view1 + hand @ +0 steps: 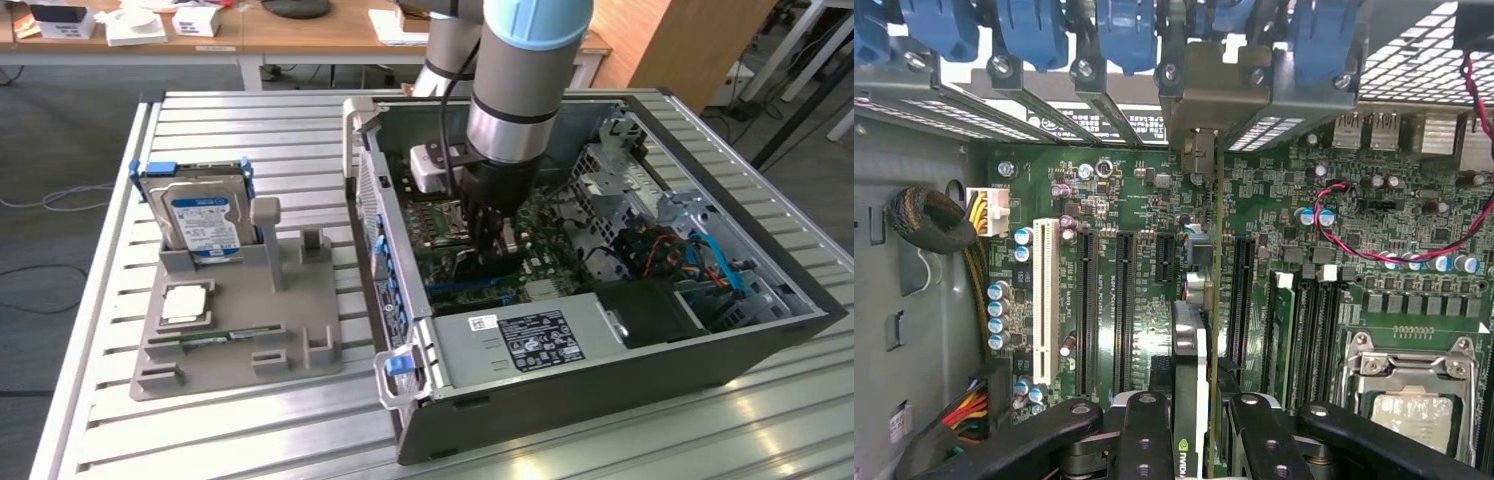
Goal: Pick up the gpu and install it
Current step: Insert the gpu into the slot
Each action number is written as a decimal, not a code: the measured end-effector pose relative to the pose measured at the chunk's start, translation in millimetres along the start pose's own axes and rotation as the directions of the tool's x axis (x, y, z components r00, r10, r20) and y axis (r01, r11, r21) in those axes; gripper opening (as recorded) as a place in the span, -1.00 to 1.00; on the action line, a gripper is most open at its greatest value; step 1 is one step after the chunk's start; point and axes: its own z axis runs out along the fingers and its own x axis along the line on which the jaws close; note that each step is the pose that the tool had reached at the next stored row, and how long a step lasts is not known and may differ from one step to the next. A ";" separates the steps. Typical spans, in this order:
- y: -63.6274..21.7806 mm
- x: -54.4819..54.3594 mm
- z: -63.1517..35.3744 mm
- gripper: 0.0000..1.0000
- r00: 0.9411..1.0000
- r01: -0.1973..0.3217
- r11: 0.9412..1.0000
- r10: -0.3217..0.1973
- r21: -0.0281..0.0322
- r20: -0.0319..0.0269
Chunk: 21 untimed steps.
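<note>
Table (240, 430) of metal slats holds an open computer case (561, 420); wooden desks (307, 35) stand behind. Claw (1192, 425) squeezes the gpu (1190, 340), standing on edge over the green board (1144, 200).

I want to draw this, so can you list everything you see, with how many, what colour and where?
computer case: one, dark grey, open, on the table
motherboard: one, green, inside the case
power supply: one, grey, at the case's near end
gpu: one, black, edge-on inside the case, gripped from both sides
holder: one, grey, exterior view's left of the case
hard drive: one, silver with blue-white label, upright in the holder
processor: one, silver, flat on the holder
memory stick: one, green, lying in the holder
table: one, silver, slatted
gripper: one, black, shut on the gpu
robot arm: one, grey and blue, reaching into the case
</note>
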 end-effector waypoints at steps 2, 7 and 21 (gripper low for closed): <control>0.0 0.0 0.1 -0.46 1.000 0.000 1.000 0.000 0.000 0.000; 0.0 -0.1 0.3 -0.46 1.000 0.000 1.000 0.000 0.000 0.000; 0.0 -0.1 0.3 -0.19 1.000 0.000 1.000 0.000 0.000 0.000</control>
